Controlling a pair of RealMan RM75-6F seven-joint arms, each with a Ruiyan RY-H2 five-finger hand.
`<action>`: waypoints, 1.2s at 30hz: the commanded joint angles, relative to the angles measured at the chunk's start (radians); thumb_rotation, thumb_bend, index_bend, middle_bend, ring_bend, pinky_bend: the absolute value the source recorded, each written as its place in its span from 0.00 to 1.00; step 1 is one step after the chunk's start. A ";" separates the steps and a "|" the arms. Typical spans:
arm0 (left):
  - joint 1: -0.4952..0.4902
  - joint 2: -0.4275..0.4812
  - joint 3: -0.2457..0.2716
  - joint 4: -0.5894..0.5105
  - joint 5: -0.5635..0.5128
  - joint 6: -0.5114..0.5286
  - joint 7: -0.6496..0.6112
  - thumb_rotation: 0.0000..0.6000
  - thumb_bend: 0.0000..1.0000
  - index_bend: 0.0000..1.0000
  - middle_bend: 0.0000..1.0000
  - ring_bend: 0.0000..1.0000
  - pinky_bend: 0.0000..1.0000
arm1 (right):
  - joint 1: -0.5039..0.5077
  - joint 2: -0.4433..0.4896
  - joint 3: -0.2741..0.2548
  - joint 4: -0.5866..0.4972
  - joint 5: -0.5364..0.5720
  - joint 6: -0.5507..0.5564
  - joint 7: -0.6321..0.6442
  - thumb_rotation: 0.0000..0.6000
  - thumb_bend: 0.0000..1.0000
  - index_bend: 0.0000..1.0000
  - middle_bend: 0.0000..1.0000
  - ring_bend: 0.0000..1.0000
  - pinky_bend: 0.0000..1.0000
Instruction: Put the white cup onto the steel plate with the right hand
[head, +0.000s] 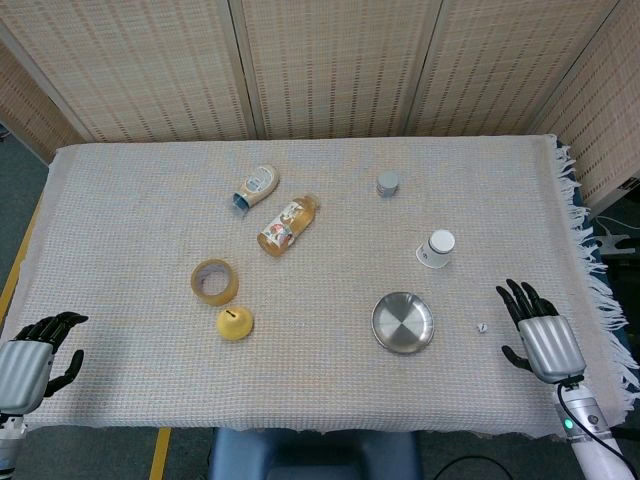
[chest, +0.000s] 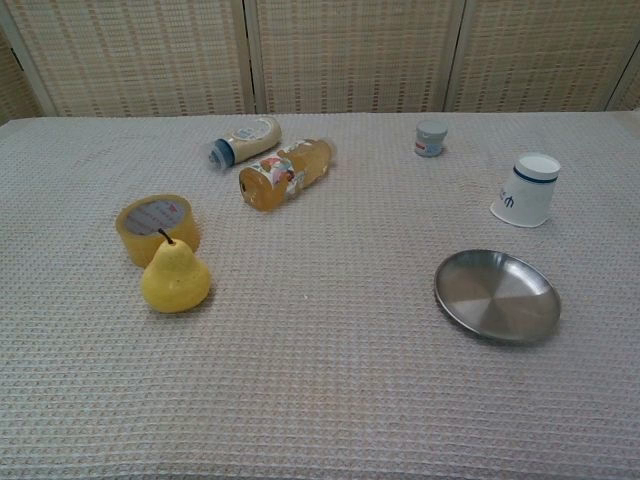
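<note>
**A:** Two hands, both idle, so every risk lies ahead. Going left to right: the left hand (head: 30, 360) hovers over the near left edge of the table (head: 130, 200), fingers loosely curled and holding nothing. It has no part in this job.

**B:** And the clutter?

**A:** One roll of tape (chest: 157, 226) with one yellow pear (chest: 174, 278) touching its front. One white squeeze bottle (chest: 243, 140) and one amber bottle (chest: 286, 172), both lying on their sides just beside each other. One small grey jar (chest: 431, 138) further back. All well apart from the work.

**B:** The task things?

**A:** One steel plate (chest: 497, 296), with nothing on it, near the front edge. One white cup (chest: 527, 189), standing mouth-down just behind the plate and slightly right, not touching it. One tiny object (head: 483, 326) lies between plate and hand; I can't tell what it is.

**B:** And the right hand (head: 540, 335)?

**A:** Hovering near the right front corner, fingers spread apart, holding nothing.

**B:** What could go wrong?

**A:** I'd judge the cup light and tapered, so an uneven squeeze could tip it or let it slip. Reaching across, the arm might sweep the plate, which likely slides on the cloth. Setting the cup on the sloped rim could leave it tilted or rolling off.
</note>
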 joint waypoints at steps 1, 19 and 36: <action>-0.004 -0.003 0.002 0.006 0.008 -0.001 -0.001 1.00 0.43 0.27 0.25 0.28 0.40 | -0.006 0.002 -0.002 -0.002 -0.010 0.013 0.004 1.00 0.14 0.00 0.00 0.00 0.24; -0.004 0.007 0.008 0.007 0.027 0.014 -0.057 1.00 0.43 0.27 0.25 0.28 0.40 | -0.024 -0.009 0.007 -0.031 0.051 0.010 -0.071 1.00 0.14 0.00 0.00 0.00 0.24; 0.033 0.082 0.019 -0.035 0.028 0.060 -0.143 1.00 0.43 0.27 0.28 0.28 0.40 | 0.051 -0.064 0.038 0.136 -0.130 0.080 -0.119 1.00 0.14 0.26 0.52 0.41 0.76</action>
